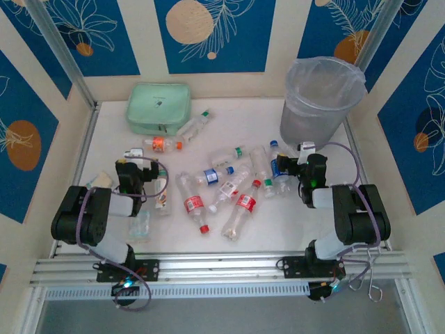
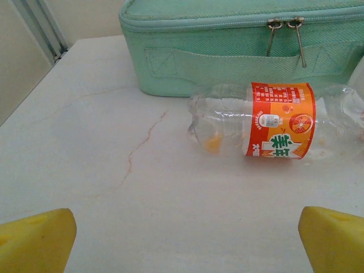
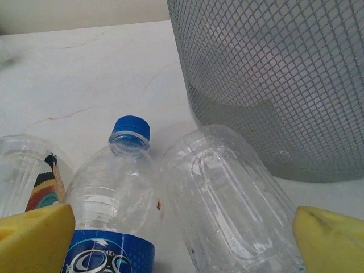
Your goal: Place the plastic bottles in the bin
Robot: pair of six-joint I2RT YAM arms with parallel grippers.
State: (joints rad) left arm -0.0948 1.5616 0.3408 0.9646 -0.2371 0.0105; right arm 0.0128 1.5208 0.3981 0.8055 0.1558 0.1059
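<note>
Top external view: the white table [image 1: 236, 118] carries everything, and the bin [image 1: 321, 104] stands upright at its far right corner, lined with a clear bag. Its meshed grey wall [image 3: 273, 79] rises just beyond the right arm's reach of bottles. A mint green zip pouch [image 1: 158, 108] lies at the far left.

The plastic bottles [image 1: 222, 184] lie scattered on their sides across the middle of the table, all outside the bin. Two carry red labels [image 1: 243, 203] near the front, and two have blue labels [image 1: 211, 175].

The left gripper [image 1: 131, 167] sits low at the left of the scatter. In its wrist view the yellow pads [image 2: 34, 239] are spread wide with bare table between them (nothing held). Ahead lies an orange-label bottle [image 2: 278, 122], just beside the pouch's front wall [image 2: 227, 51].

The right gripper [image 1: 286, 167] hangs near the bin's base, fingers released. Its yellow pads [image 3: 34, 233] stand on either side of a blue-capped bottle [image 3: 114, 193] and a label-free clear bottle [image 3: 227, 199], which lie side by side; whether the pads touch them I cannot tell.
</note>
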